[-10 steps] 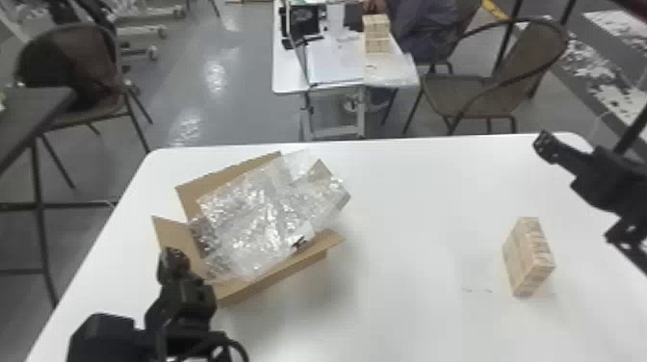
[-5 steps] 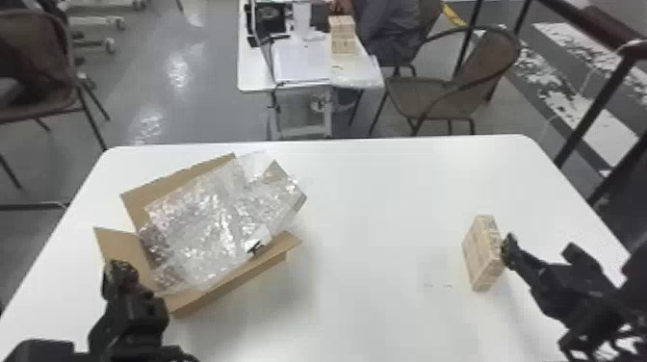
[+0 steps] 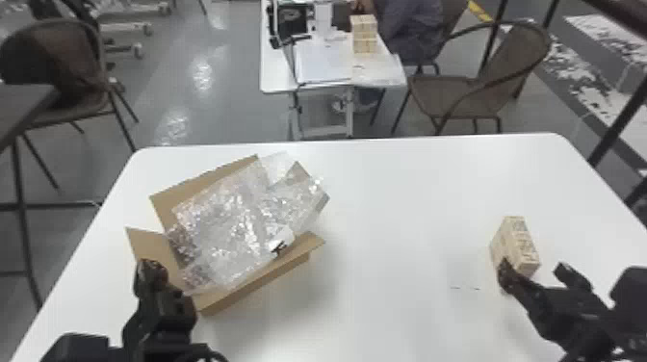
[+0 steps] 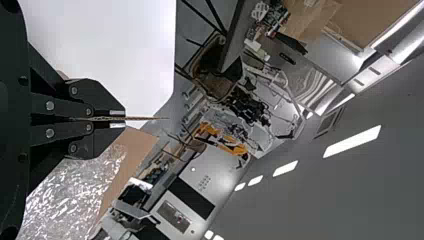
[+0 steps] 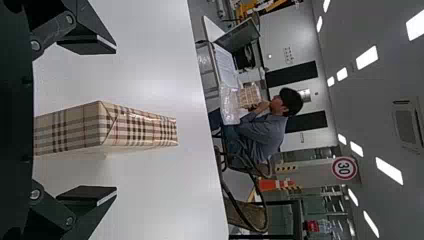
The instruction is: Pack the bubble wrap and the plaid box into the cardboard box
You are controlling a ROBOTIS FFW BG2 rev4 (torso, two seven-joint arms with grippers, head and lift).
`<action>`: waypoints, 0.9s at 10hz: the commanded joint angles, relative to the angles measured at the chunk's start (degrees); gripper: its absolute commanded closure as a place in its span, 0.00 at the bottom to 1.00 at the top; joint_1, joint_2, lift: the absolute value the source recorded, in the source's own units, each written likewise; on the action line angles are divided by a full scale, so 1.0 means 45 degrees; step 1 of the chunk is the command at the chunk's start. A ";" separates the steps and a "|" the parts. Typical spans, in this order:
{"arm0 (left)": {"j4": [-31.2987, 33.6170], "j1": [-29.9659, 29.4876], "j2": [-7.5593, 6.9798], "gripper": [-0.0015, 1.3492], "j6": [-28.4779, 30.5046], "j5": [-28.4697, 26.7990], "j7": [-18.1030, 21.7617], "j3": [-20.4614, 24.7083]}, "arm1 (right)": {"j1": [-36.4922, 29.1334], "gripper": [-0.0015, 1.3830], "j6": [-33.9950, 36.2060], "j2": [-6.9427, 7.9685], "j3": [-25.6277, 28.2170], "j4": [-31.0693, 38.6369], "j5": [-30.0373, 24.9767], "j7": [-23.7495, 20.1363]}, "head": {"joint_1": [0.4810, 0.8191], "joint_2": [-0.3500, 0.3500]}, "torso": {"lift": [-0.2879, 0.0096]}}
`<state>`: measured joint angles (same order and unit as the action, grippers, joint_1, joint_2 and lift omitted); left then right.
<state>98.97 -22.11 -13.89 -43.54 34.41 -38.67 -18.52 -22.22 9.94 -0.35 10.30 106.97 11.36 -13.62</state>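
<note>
Across the white table (image 3: 394, 192), with wicker chairs and grey floor beyond, the cardboard box (image 3: 269, 284) sits with bubble wrap (image 3: 226, 226) heaped in it (some spilling over the far rim), one flap clamped by the left gripper (image 3: 151, 272). Well apart, toward the right, the plaid box (image 3: 515, 243) stands upright between the spread fingers of the right gripper (image 3: 535, 269).
</note>
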 commanded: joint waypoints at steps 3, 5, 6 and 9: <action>-0.0001 -0.0027 0.0001 0.89 -0.0071 0.0029 0.0000 0.0013 | 0.0368 0.21 -0.0666 0.0089 -0.0317 -0.1192 -0.0358 -0.0002 | 0.63 0.61 | 0.63; -0.0020 -0.0027 0.0001 0.89 -0.0110 0.0048 0.0000 -0.0006 | 0.0758 0.21 -0.1017 0.0089 -0.0395 -0.1876 -0.0436 -0.0002 | 0.63 0.61 | 0.63; -0.0020 -0.0047 0.0001 0.89 -0.0110 0.0068 0.0000 -0.0006 | 0.0876 0.22 -0.1310 0.0089 -0.0395 -0.2091 -0.0650 0.0018 | 0.63 0.62 | 0.63; -0.0020 -0.0086 0.0040 0.89 -0.0169 0.0087 0.0000 0.0013 | 0.1012 0.68 -0.1525 0.0089 -0.0375 -0.2345 -0.0807 0.0487 | 0.63 0.61 | 0.63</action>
<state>98.87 -22.49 -13.74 -44.23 34.74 -38.67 -18.48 -17.57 3.10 -0.35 8.60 96.27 7.72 -11.56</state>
